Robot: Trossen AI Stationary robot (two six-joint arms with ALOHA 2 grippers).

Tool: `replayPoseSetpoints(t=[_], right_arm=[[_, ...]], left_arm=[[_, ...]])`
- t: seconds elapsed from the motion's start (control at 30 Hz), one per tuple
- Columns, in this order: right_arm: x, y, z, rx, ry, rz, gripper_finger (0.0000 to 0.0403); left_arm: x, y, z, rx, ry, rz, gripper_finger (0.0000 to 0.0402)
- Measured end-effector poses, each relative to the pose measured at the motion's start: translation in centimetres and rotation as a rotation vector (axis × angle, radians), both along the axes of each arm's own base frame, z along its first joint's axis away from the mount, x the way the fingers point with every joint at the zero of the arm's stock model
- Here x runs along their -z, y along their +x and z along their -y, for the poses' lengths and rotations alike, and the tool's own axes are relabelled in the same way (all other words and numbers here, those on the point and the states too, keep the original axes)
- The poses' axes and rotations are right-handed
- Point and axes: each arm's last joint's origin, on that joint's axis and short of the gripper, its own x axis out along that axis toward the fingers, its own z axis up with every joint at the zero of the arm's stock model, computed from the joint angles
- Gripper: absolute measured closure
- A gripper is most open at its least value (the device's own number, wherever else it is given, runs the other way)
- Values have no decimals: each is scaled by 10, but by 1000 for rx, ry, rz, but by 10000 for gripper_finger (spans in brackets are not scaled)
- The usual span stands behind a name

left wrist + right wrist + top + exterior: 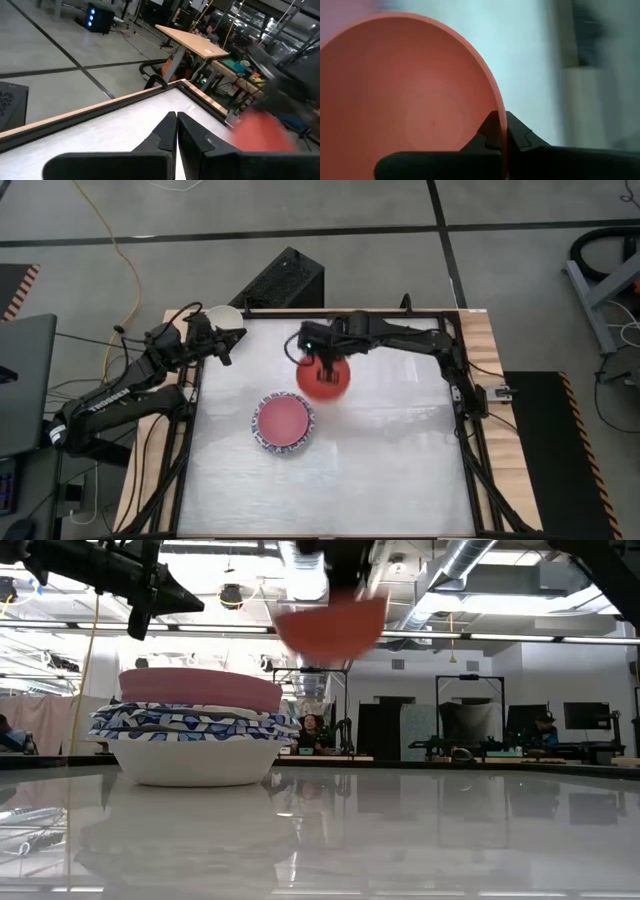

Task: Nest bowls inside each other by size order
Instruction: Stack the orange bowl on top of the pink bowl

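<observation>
Overhead and table-level views of a bowl-nesting task, with the last bowl in transit. The right gripper (318,363) is holding the red bowl (324,378) in the air, its fingers clenched on the rim, as the right wrist view shows, with one finger inside and one outside the wall. In the high view the red bowl is hanging just beyond the stack of bowls (284,424), at about one o'clock from it; in the low view it is riding clear above the stack, apart from it.

The stack is standing near the middle of the table (400,450). A cream-white bowl (195,760) is forming its base, blue-and-white patterned bowls (190,722) are lying in it, and a pink bowl (200,689) is sitting on top, mouth up.

The left gripper (222,340) is waiting, fingers pressed together and holding nothing, over the table's far left corner, at about ten o'clock from the stack.

Risks, as a judgement: the grip is taking only a thin edge of the rim, so the red bowl could swing or slip during travel. A release made off-centre could leave the red bowl tilted on the pink rim, or shove the stack sideways. A release from too high could make it bounce out.
</observation>
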Motion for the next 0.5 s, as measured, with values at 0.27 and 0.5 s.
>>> replayPoseSetpoints(t=[0.27, 0.5], right_arm=[[-26, 26, 26, -115, -284, 294, 395], [-36, 40, 2, -482, 41, 542, 395]], left_arm=[[0, -1, -1, -42, -35, 22, 400], [0, -1, -2, -70, 25, -18, 400]])
